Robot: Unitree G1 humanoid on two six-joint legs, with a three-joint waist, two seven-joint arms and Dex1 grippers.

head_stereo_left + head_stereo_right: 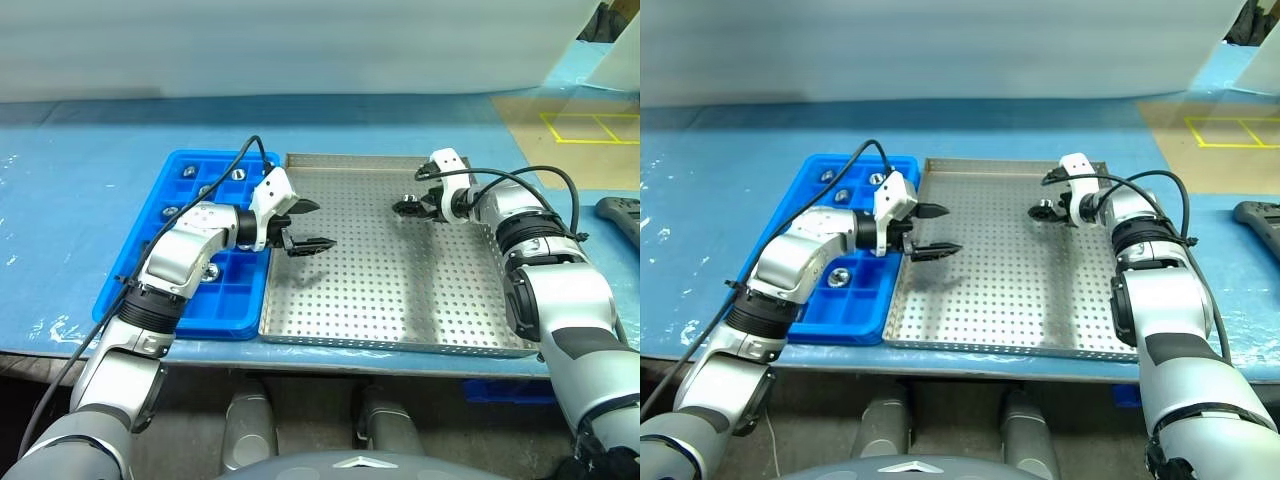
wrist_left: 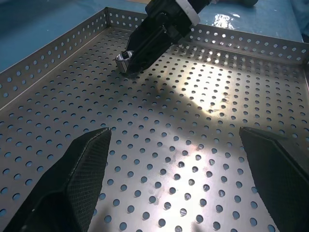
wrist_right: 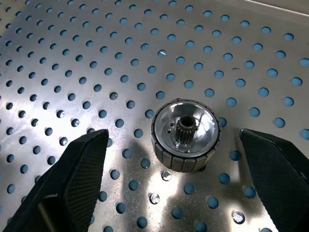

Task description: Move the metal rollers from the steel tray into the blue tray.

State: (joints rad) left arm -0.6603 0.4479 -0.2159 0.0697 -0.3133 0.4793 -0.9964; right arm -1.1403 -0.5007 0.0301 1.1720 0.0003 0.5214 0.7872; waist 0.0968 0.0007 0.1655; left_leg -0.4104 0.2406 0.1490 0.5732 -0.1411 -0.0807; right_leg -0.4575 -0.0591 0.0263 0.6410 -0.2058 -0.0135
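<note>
1. Blue sheeting covered the worktop [image 1: 80, 180] under both trays.
2. Steel tray [image 1: 400, 300] lay at centre, blue tray [image 1: 175, 165] touching it at 9 o'clock, already holding several rollers.
3. Left tool [image 1: 303, 225] hovered wide and empty over the steel tray's 9 o'clock edge.
4. Right tool [image 3: 174, 181] stood wide astride the last metal roller [image 3: 185, 134] near 1 o'clock; closing, then lifting, likely came next.
</note>
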